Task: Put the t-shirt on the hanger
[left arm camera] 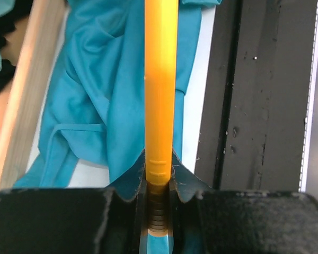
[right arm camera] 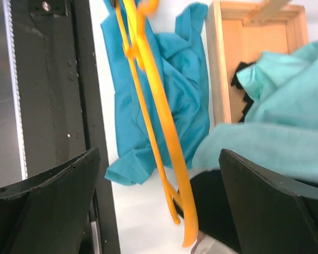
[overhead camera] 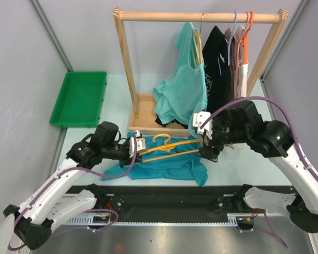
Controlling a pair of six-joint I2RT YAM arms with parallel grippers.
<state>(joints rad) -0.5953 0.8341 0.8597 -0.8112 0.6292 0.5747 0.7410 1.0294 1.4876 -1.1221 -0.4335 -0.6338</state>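
The teal-blue t-shirt [overhead camera: 164, 168] lies crumpled on the table between the arms; it also shows in the left wrist view [left arm camera: 95, 106] and the right wrist view [right arm camera: 185, 79]. The yellow-orange hanger [overhead camera: 169, 148] is held well above it, hook pointing away. My left gripper [overhead camera: 137, 146] is shut on the hanger's left end [left arm camera: 160, 79]. My right gripper [overhead camera: 208, 148] is wide open at the hanger's right end [right arm camera: 159, 121], which hangs between the fingers [right arm camera: 69, 185] without touching them.
A wooden clothes rack [overhead camera: 201, 17] stands behind with a mint-green shirt [overhead camera: 183, 90], a black shirt [overhead camera: 217, 58] and a redder orange hanger [overhead camera: 244, 37]. Its base box [overhead camera: 146, 114] is just behind the t-shirt. A green tray [overhead camera: 79, 98] sits far left.
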